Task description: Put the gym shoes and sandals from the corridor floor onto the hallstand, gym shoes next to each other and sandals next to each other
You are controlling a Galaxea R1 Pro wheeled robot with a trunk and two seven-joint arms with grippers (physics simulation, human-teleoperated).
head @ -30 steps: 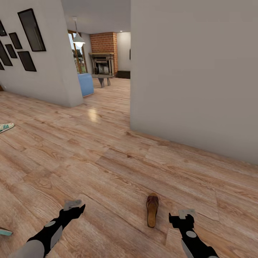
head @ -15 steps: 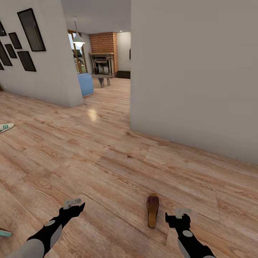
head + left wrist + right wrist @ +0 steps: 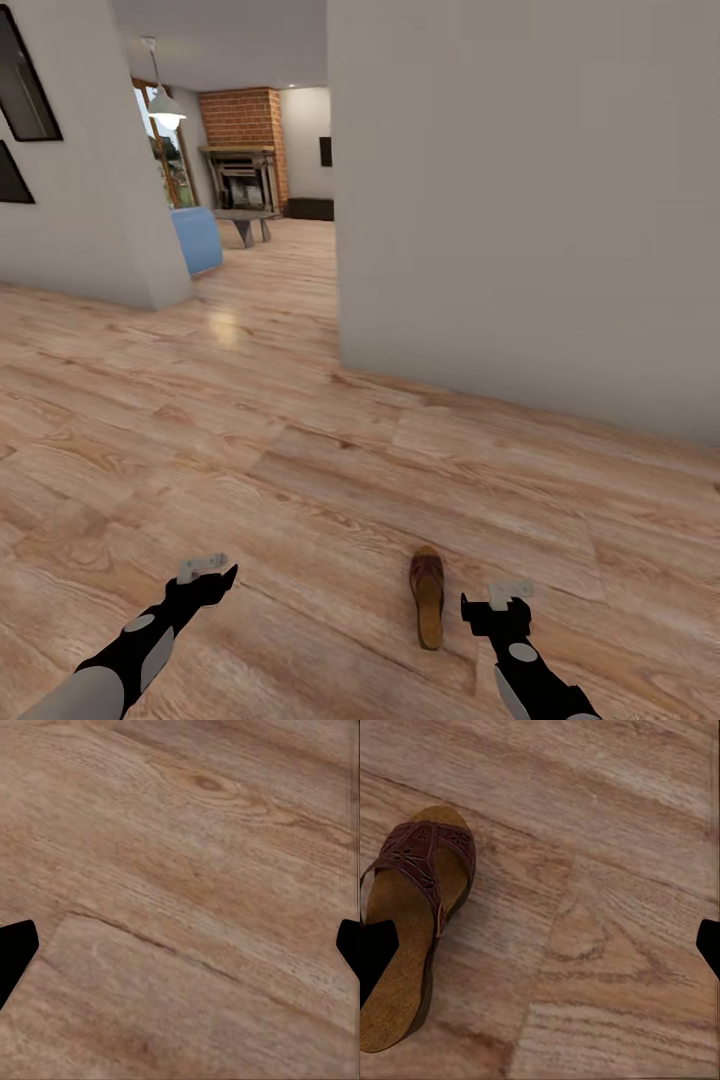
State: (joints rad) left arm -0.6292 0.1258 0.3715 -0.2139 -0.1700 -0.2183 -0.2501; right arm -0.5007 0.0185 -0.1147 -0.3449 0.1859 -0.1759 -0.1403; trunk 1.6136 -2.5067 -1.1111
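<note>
From the head, one sandal (image 3: pixel 427 597) lies flat on the floor (image 3: pixel 300 480), long axis pointing away from the robot, just left of the right gripper (image 3: pixel 495 612); the view has swung right since earlier, dropping the sneaker from sight. Both arms reach low and forward, left gripper (image 3: pixel 208 578) well apart. The left wrist view shows bare floor (image 3: pixel 180 900) between spread fingertips (image 3: pixel 15 945); the right wrist view shows the sandal (image 3: pixel 412 922) beside one of its spread fingertips (image 3: pixel 375 945).

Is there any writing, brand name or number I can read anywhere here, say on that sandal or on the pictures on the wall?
None can be read.
Sandal: cut-out pattern on the strap, no lettering or brand mark visible.
Dark wall frames: plain dark panels, no text.
Small dark plaque on the far wall: too small to tell.
Wood floor: only grain.
</note>
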